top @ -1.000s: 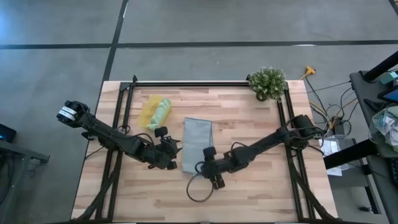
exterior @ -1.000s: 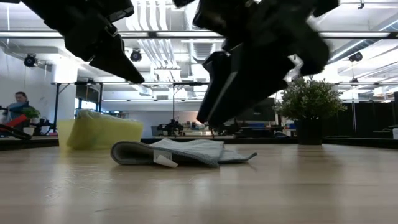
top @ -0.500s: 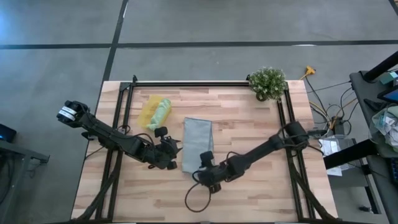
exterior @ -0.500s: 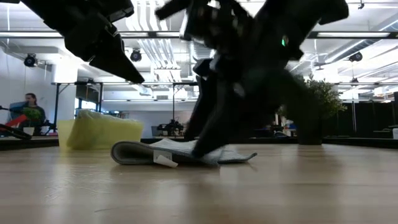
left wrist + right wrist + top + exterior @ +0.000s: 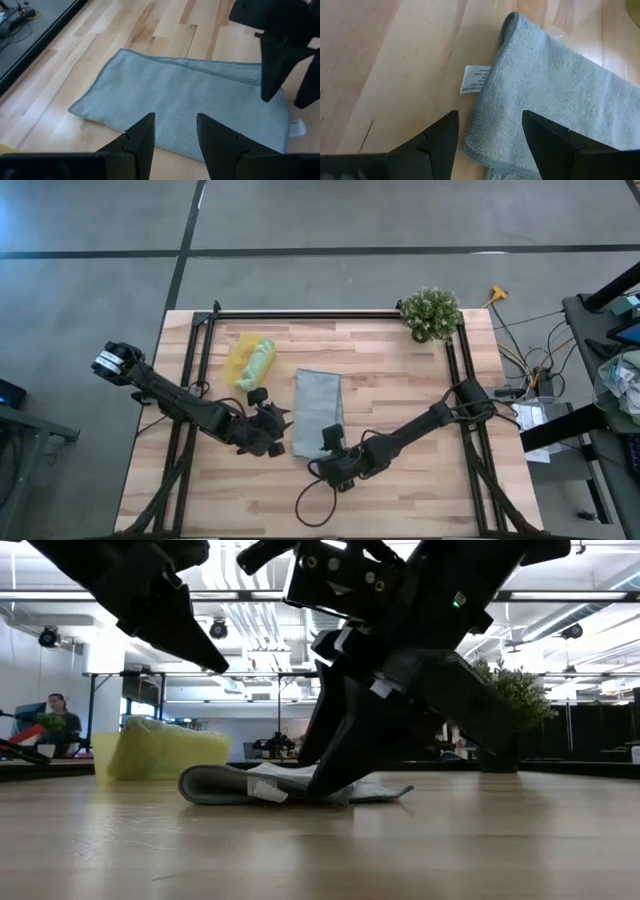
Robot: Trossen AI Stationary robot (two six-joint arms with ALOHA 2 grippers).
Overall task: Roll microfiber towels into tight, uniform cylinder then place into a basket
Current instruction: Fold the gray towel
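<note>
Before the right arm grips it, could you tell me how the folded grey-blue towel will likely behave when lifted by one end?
The grey-blue towel lies limp and flat in soft folds, so it will probably droop and unfold. Its woven nap looks grippy on the table, so it may bunch rather than slide.

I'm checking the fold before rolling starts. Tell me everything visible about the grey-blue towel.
The grey-blue towel lies folded into a long flat strip mid-table, unrolled, soft woven cloth with a stitched hem. A small white tag sticks out at its near end. The open right gripper straddles that near end; the open left gripper hovers beside it.
</note>
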